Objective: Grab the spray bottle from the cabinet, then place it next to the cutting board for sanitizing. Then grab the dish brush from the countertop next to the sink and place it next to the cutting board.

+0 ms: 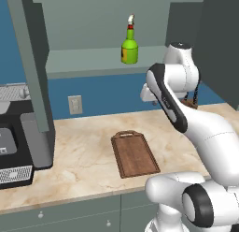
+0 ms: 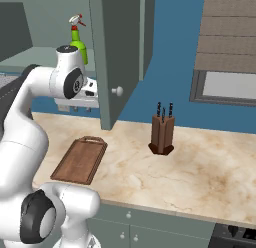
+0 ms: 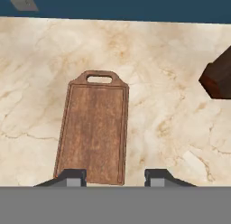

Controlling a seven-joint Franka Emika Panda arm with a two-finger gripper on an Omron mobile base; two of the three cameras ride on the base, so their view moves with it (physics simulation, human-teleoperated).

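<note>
In the left base view, the small green spray bottle (image 1: 130, 46) with its yellow label and white-and-red nozzle stands upright on the plain shelf of the open grey-green wall cabinet (image 1: 88, 55). Below it the dark brown wooden cutting board (image 1: 135, 153) lies flat on the beige marble-look countertop (image 1: 79, 156), handle loop toward the blue wall. The white arm bends above the board; its hand is hidden behind the arm's own links here.

In the right base view, the same bottle (image 2: 78, 42) peeks out above the arm's upper joint, still inside the cabinet (image 2: 120, 52), whose flat door stands swung open. The board (image 2: 80, 159) rests on the countertop (image 2: 200, 167), well apart from a brown wooden knife block (image 2: 162, 134) holding dark-handled knives.

In the hand view, the pincer (image 3: 115, 177) looks straight down on the board (image 3: 92, 133). Its two dark fingertips (image 3: 72, 175) stand parted with a clear gap between them, partly open, with nothing between them and touching nothing. They hang above the board's near short edge. A corner of the knife block (image 3: 219, 78) shows at the right edge.
</note>
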